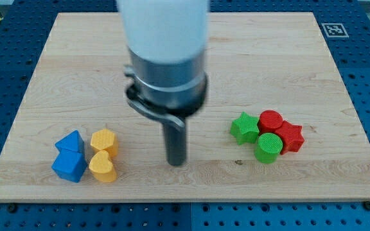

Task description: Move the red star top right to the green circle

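The red star [291, 136] lies at the view's right, touching the green circle [269, 147] on the circle's upper right side. A red circle [271, 120] sits just above them and a green star [245, 127] to their left; all touch in one cluster. My tip [176, 162] is moving just over the board near the view's bottom centre, well to the left of this cluster, touching no block.
At the view's lower left stand a blue block [70, 142], a blue cube-like block [68, 166], a yellow hexagon [103, 140] and a yellow heart [102, 167]. The wooden board [249, 51] has its bottom edge just below them. The arm's wide body hides the board's top centre.
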Tool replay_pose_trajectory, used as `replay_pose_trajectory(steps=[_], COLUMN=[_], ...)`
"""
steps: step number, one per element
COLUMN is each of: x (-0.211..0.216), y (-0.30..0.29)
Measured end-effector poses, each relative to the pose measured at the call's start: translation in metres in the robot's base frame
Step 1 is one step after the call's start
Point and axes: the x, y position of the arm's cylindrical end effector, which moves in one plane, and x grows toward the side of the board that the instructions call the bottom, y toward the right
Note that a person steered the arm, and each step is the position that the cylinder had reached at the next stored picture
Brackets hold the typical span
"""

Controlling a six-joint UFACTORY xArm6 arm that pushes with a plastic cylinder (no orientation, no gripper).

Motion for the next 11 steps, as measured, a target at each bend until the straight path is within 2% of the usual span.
replay_pose_trajectory(steps=[1,2,3,4,5,6,8,9,10,11], x=[-0.002,-0.021,-0.028,0.002,-0.009,-0.053,-0.118,-0.121,-0.085,-0.075], y=[0.078,0.156,0.191,0.195,0.227,0.246,0.246,0.248,0.248,0.231])
